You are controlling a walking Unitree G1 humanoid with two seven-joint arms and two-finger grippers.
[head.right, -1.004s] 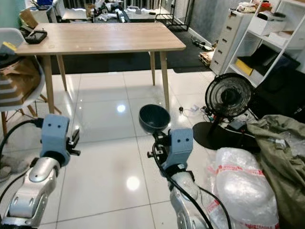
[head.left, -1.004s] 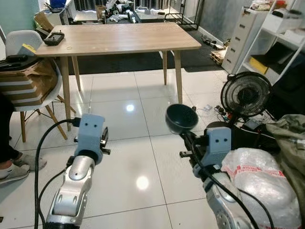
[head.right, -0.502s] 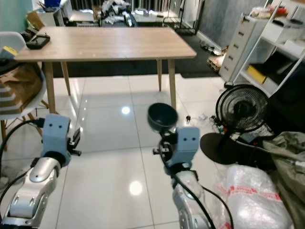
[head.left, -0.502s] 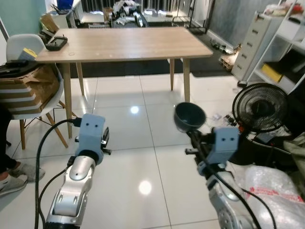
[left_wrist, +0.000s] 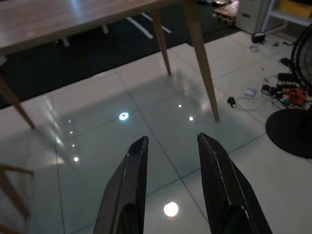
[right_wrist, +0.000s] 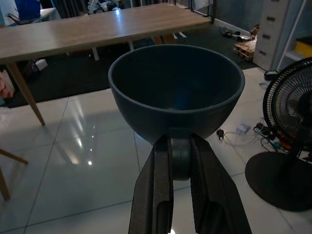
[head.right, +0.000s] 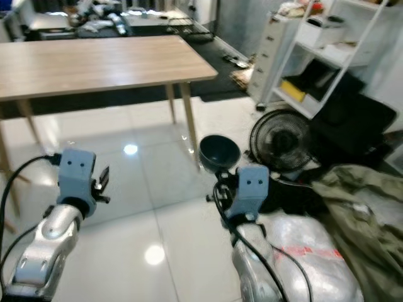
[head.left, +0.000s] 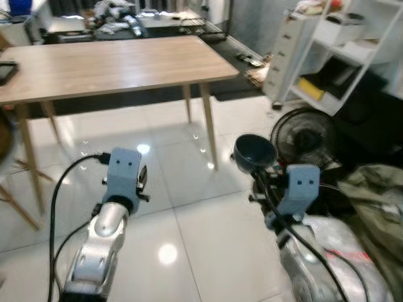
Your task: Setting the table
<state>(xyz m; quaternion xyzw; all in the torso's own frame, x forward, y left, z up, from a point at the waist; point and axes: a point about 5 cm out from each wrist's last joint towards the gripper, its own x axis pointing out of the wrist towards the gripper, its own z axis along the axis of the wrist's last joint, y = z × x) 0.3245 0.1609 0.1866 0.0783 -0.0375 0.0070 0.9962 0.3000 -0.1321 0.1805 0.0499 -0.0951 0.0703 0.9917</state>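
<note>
A dark blue-grey bowl point(head.left: 254, 153) is held up in front of me, upright, by my right gripper point(right_wrist: 179, 163), whose two black fingers point(right_wrist: 157, 195) are shut on the bowl's foot. The bowl point(right_wrist: 176, 87) looks empty inside. My left gripper point(left_wrist: 170, 146) is open with nothing between its fingers, held out over the white tiled floor. The wooden table point(head.left: 107, 60) stands ahead and to the left, its front legs point(head.left: 208, 129) nearest to me. Its top is bare where it shows, but for a small black device at the far left.
A black floor fan point(head.left: 301, 135) stands on the floor at the right, with cables beside it. White shelves point(head.left: 327, 56) and a white drawer unit point(head.left: 283, 50) line the right wall. A plastic-wrapped bundle point(head.left: 343, 251) and olive cloth point(head.left: 378, 195) lie at the lower right.
The camera has turned to the right: the table, chair and person have slid left, and the fan and shelves have come closer to the middle. Both grippers keep their pose; the bowl stays gripped.
</note>
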